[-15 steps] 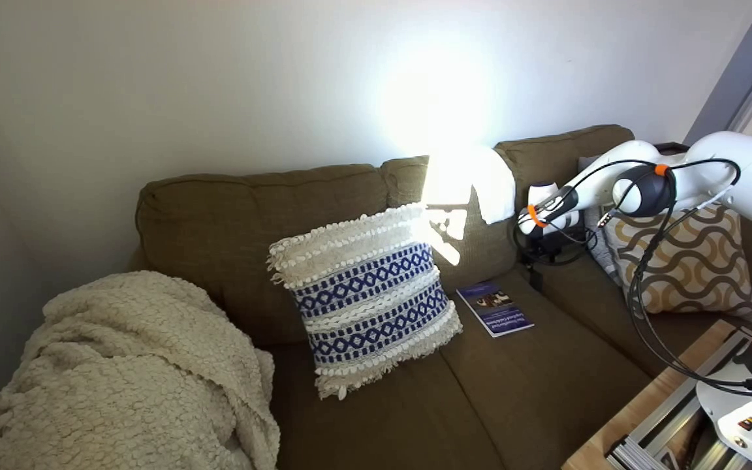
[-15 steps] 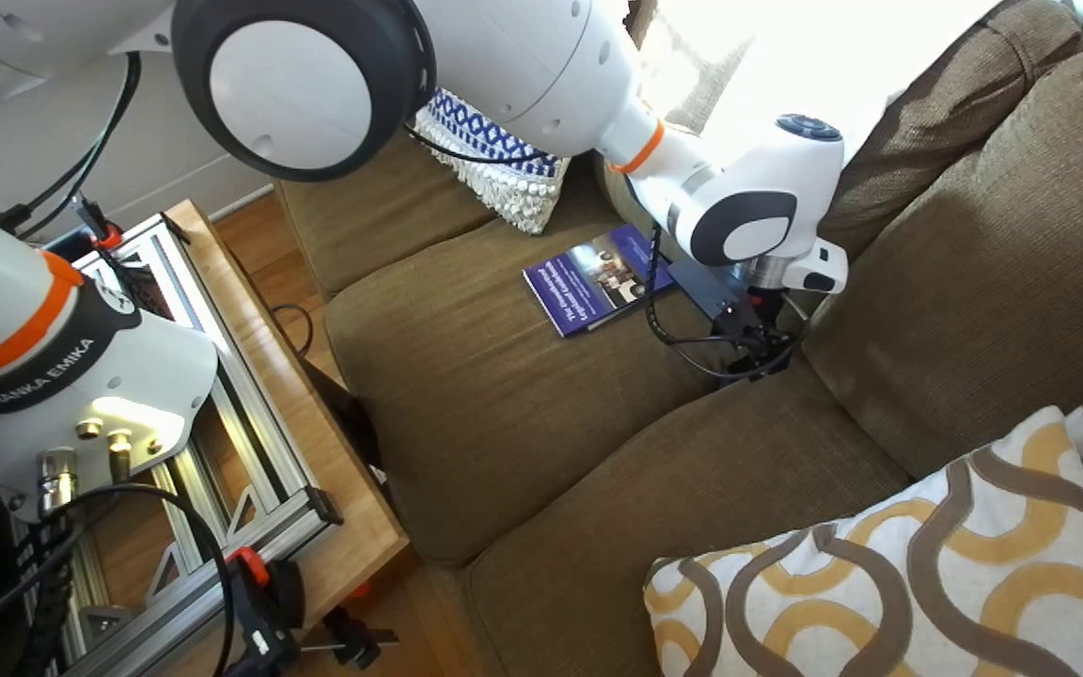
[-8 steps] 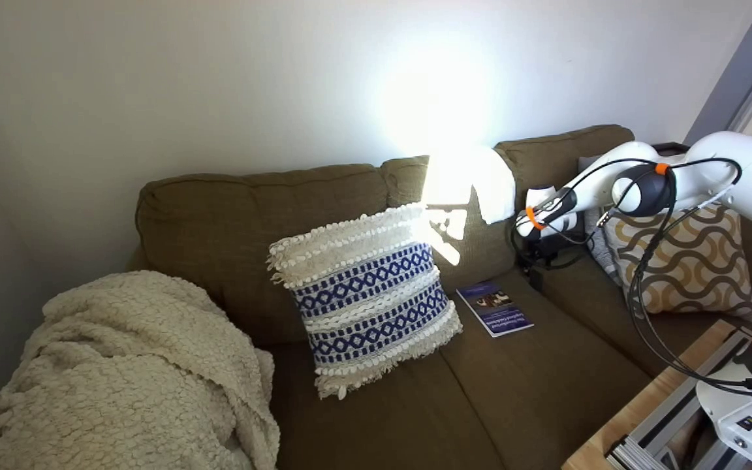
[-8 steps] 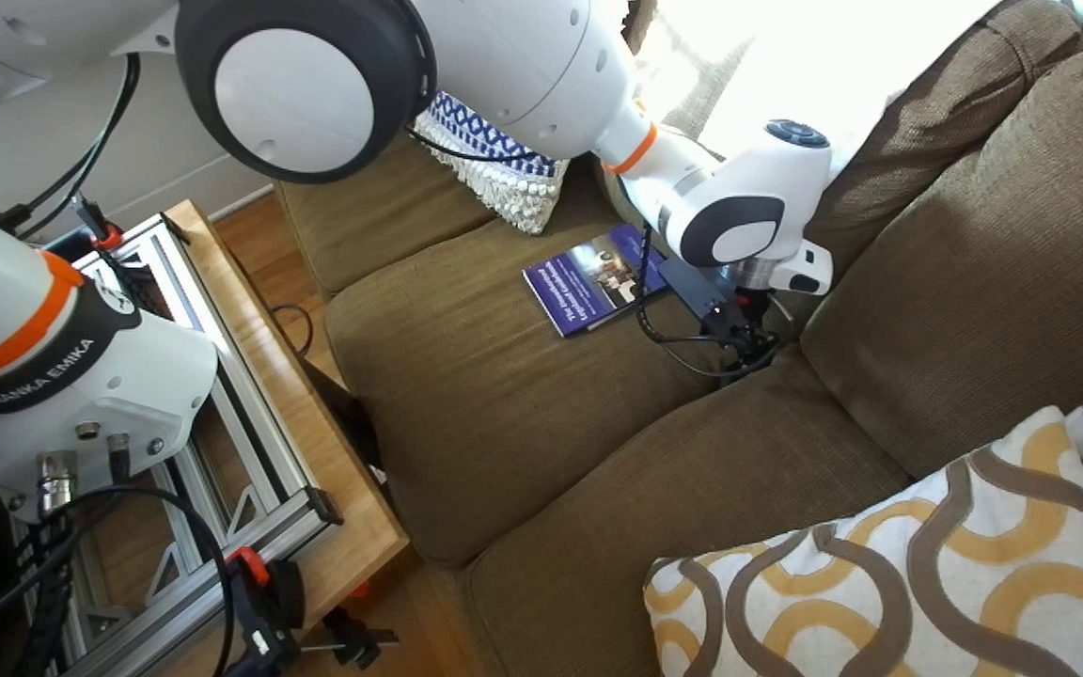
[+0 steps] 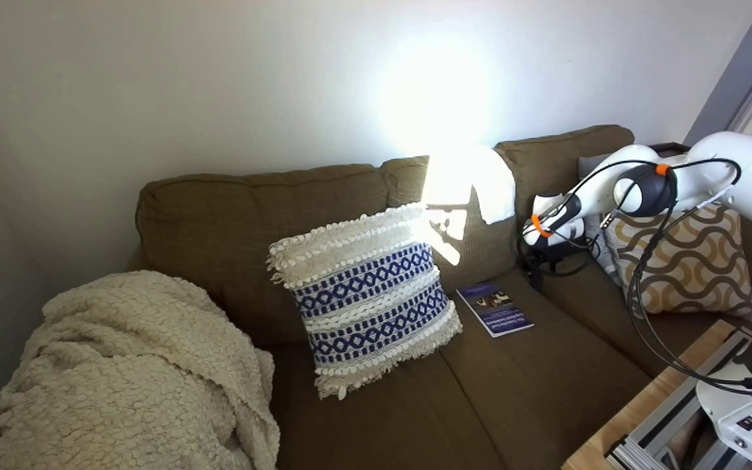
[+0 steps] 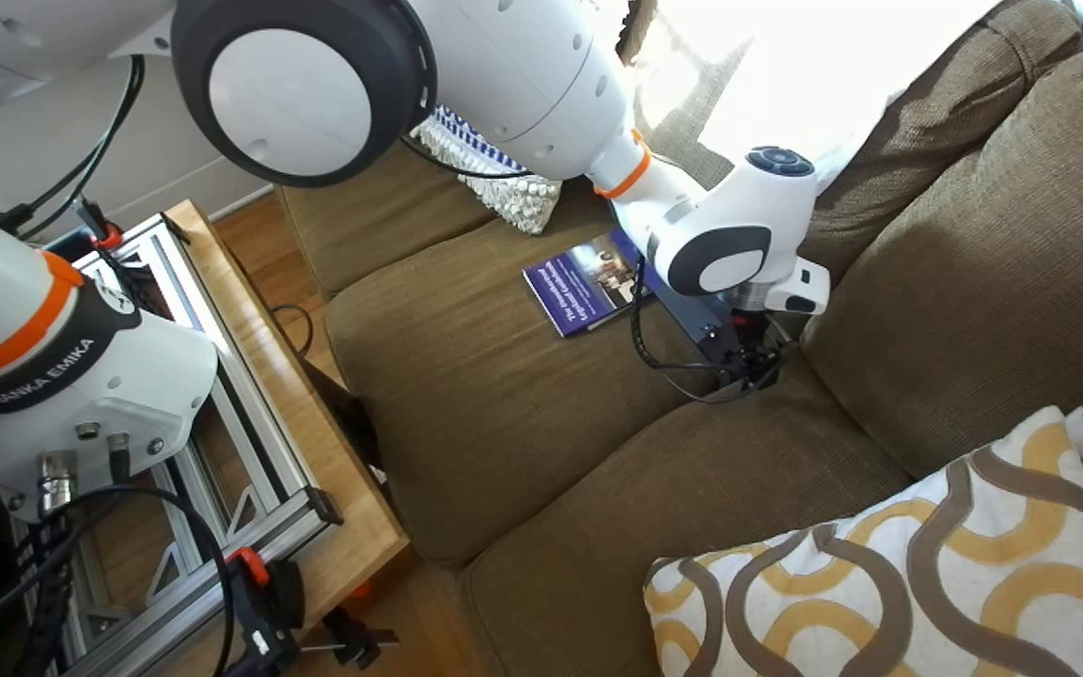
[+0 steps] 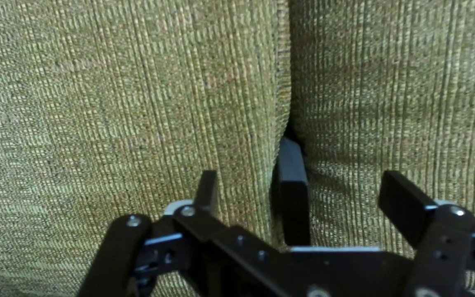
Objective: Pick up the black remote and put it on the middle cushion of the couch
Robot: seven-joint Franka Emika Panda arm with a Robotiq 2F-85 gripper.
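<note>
The black remote [image 7: 294,198] stands on edge in the gap between two couch cushions in the wrist view. My gripper [image 7: 298,183] is open, with one finger on each side of the remote and space on both sides. In both exterior views my gripper [image 5: 538,266] [image 6: 756,374] is low at the back of the seat, by the seam between the middle cushion [image 6: 504,404] and the neighbouring seat cushion. The middle cushion also shows in an exterior view [image 5: 532,372]. The couch [image 5: 252,222] is olive-brown. The gripper mostly hides the remote in the exterior views.
A blue book [image 6: 593,280] lies on the middle cushion. A blue-and-white fringed pillow [image 5: 366,300] leans on one side, a tan lattice-patterned pillow [image 6: 889,574] on the other. A white cloth [image 5: 495,186] hangs over the couch back. The robot's table [image 6: 353,527] stands in front.
The gripper has moved lower towards the seam, shifting slightly sideways. The book, pillows and couch have not moved.
</note>
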